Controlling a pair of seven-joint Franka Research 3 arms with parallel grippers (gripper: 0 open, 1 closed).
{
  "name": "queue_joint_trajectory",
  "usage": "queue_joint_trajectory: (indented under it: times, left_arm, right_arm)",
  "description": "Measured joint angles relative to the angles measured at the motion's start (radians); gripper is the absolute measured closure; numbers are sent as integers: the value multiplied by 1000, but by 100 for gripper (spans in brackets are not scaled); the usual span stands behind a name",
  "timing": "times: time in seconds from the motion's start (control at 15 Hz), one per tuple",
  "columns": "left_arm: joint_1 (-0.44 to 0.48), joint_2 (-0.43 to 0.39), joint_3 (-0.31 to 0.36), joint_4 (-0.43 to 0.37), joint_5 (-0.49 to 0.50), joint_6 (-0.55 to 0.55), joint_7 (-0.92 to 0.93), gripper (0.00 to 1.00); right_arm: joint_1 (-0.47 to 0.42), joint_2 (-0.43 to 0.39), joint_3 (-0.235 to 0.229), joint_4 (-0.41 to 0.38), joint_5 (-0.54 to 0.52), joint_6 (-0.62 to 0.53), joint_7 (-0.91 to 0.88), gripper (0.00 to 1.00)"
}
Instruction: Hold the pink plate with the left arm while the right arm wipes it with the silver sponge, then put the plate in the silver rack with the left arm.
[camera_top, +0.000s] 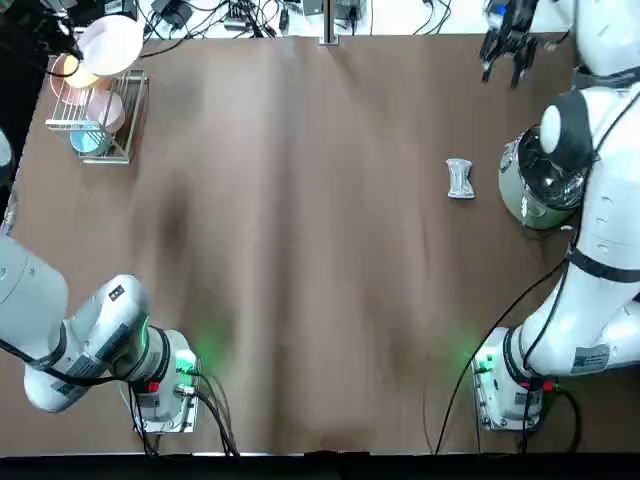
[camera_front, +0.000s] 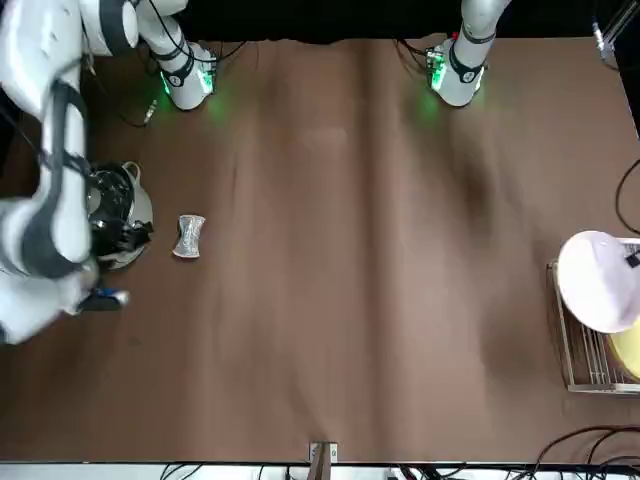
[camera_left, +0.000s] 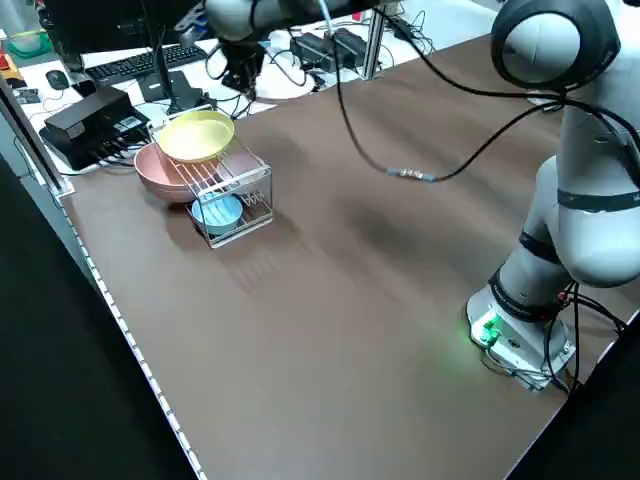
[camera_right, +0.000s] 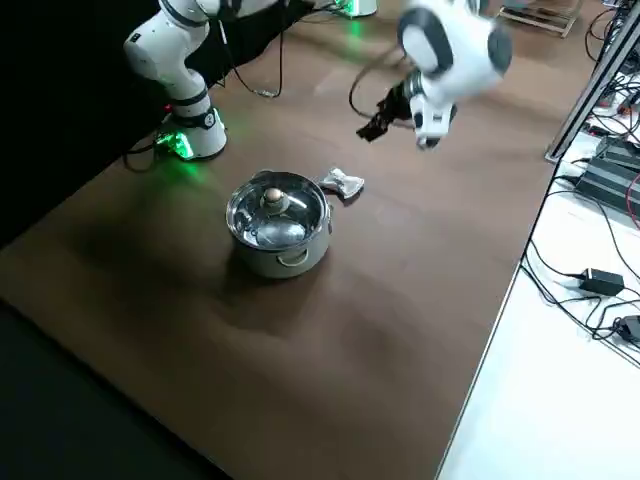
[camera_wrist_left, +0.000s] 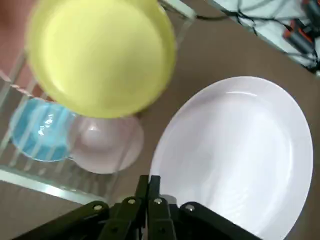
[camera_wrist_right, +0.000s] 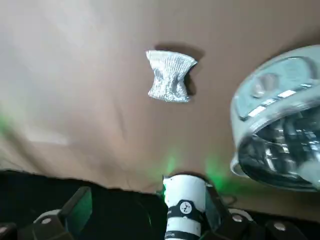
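The pink plate (camera_wrist_left: 235, 150) hangs in the air at the far left corner, beside and above the silver rack (camera_top: 128, 120). My left gripper (camera_wrist_left: 148, 186) is shut on the plate's rim. From above, the plate (camera_top: 110, 45) covers the rack's far end. The silver sponge (camera_top: 459, 178) lies flat on the brown table at the right, next to the pot. My right gripper (camera_top: 506, 52) is raised near the far right edge, beyond the sponge, open and holding nothing. In the right wrist view the sponge (camera_wrist_right: 171, 75) lies well away from the fingers.
A steel pot with a glass lid (camera_top: 540, 180) stands right of the sponge. In the rack are a yellow plate (camera_wrist_left: 100, 55), a small blue dish (camera_wrist_left: 40, 130) and a pink bowl (camera_wrist_left: 105, 145). Cables and equipment lie past the table's far edge.
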Motion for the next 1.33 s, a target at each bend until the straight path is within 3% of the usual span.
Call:
queue_joint_trajectory:
  times: [0.33,0.67,1.07,1.13,1.2,1.33]
  left_arm:
    - [82,90,0,66,0,26,-139,98]
    - [92,157,6,109,0,103,-252,98]
    - [91,239,37,130,0,235,-268,98]
    - [91,251,43,132,0,245,-268,98]
    - [91,268,50,137,0,250,-268,98]
    - [89,272,51,139,0,251,-268,98]
  right_arm:
    - [-21,-207,-20,10,-55,12,0,0]
    - [56,-253,-17,8,-184,30,1,0]
    - [70,-311,-20,-9,-194,116,2,0]
    - [69,-329,-20,-32,-195,142,2,0]
    - [69,-385,-20,-129,-198,230,1,0]
    - [68,-453,-20,-243,-201,299,0,0]
